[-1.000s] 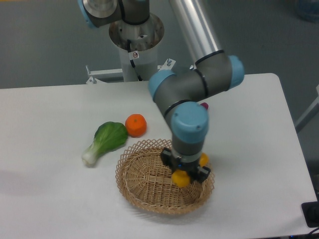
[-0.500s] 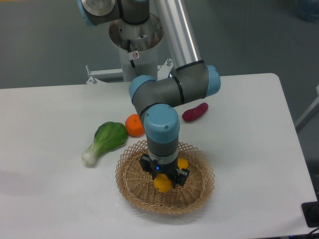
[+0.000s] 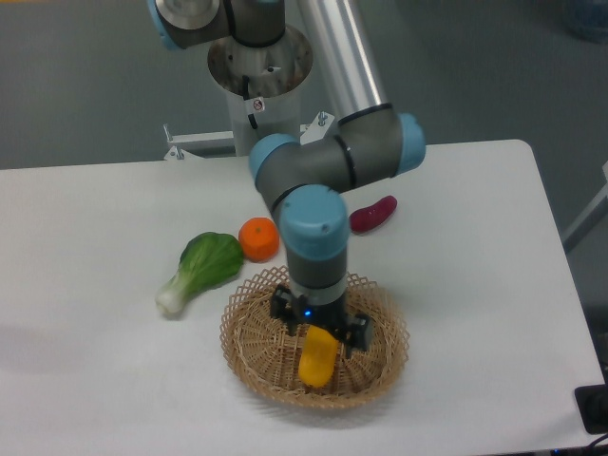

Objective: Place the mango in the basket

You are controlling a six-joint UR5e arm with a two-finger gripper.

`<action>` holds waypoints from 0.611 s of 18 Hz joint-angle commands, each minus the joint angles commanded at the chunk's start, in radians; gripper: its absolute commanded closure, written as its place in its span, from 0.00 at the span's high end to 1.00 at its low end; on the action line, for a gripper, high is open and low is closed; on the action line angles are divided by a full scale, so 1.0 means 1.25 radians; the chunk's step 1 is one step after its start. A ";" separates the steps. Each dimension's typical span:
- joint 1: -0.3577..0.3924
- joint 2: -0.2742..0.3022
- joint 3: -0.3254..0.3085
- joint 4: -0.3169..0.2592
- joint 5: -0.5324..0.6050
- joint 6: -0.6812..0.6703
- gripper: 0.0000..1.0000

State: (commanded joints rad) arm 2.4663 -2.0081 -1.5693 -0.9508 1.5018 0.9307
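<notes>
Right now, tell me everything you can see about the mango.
The mango is a smooth, elongated yellow-orange fruit with no visible marks. It points roughly toward the camera, lying inside the basket, over the woven floor near the middle. Its upper end sits right under the gripper, between the fingers. The fingers no longer grip it, and it already rests on the wicker. Nothing else touches it.
</notes>
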 joint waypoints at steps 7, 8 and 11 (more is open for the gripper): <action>0.130 -0.005 0.058 -0.129 0.010 0.261 1.00; 0.149 -0.008 0.065 -0.128 0.013 0.293 1.00; 0.189 -0.026 0.091 -0.130 0.042 0.417 1.00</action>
State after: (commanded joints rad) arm 2.7027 -2.0401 -1.4559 -1.1137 1.5538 1.4522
